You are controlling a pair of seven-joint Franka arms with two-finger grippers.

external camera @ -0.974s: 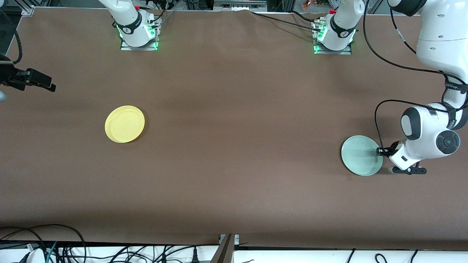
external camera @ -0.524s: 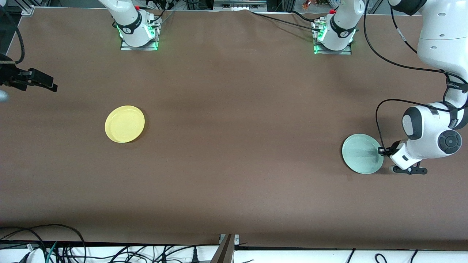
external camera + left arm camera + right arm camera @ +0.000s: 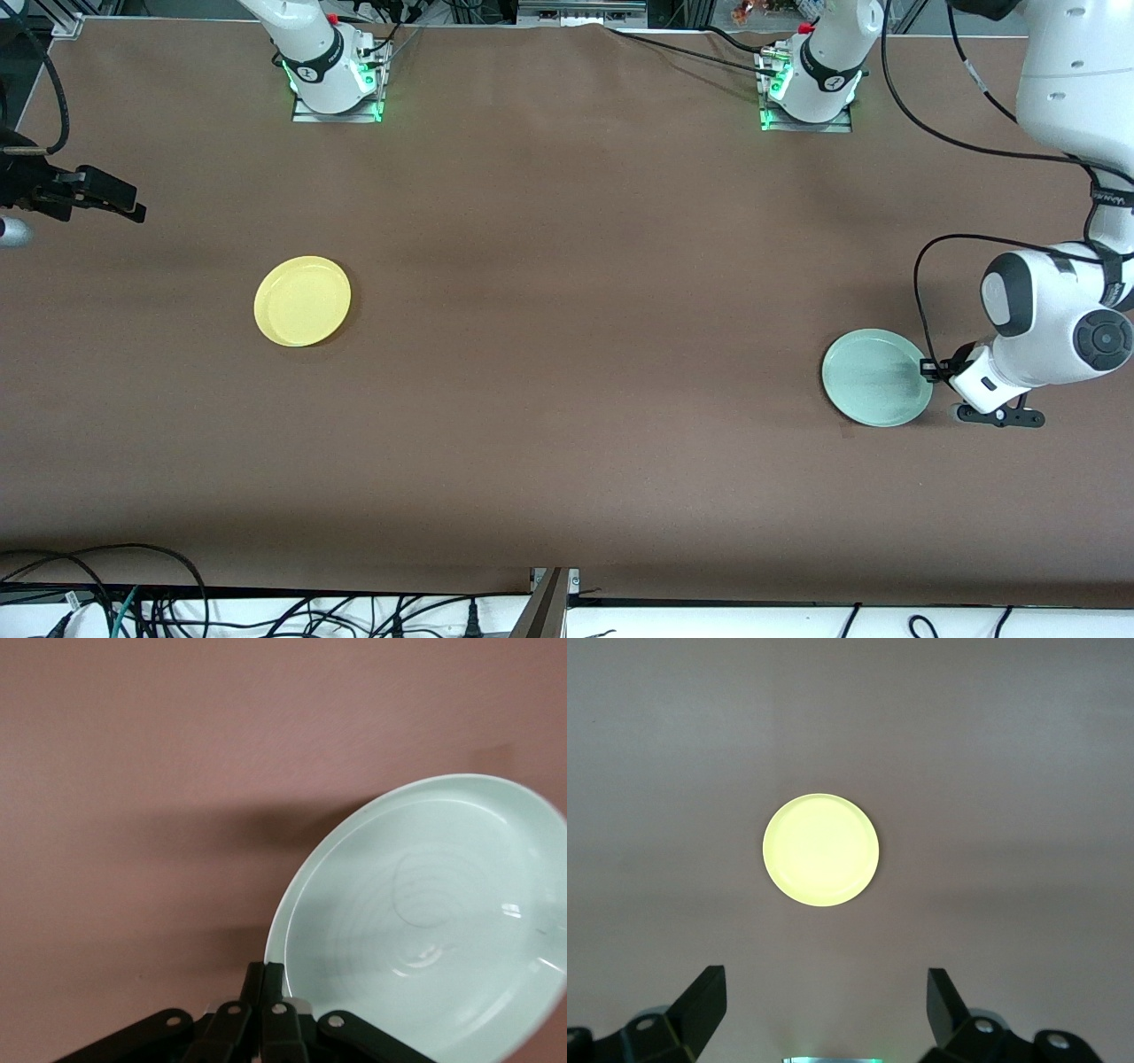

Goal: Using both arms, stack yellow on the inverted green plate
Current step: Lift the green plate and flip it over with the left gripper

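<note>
The pale green plate (image 3: pixel 876 378) lies at the left arm's end of the table. My left gripper (image 3: pixel 927 369) is shut on its rim at the edge toward that end. In the left wrist view the fingers of the left gripper (image 3: pixel 266 972) pinch the rim of the green plate (image 3: pixel 425 912), which shows its hollow side and casts a shadow on the table. The yellow plate (image 3: pixel 302 300) lies flat, hollow side up, toward the right arm's end. My right gripper (image 3: pixel 133 211) is open and empty above the table edge. In the right wrist view the yellow plate (image 3: pixel 820 850) sits ahead of the right gripper (image 3: pixel 824 979).
The brown table (image 3: pixel 567 354) holds only the two plates. The arm bases (image 3: pixel 337 80) stand along the edge farthest from the front camera. Cables (image 3: pixel 133 602) hang below the nearest edge.
The left arm's wrist has shifted a little toward its end of the table with the green plate's rim in its grip. The right gripper has crept slightly inward over the table.
</note>
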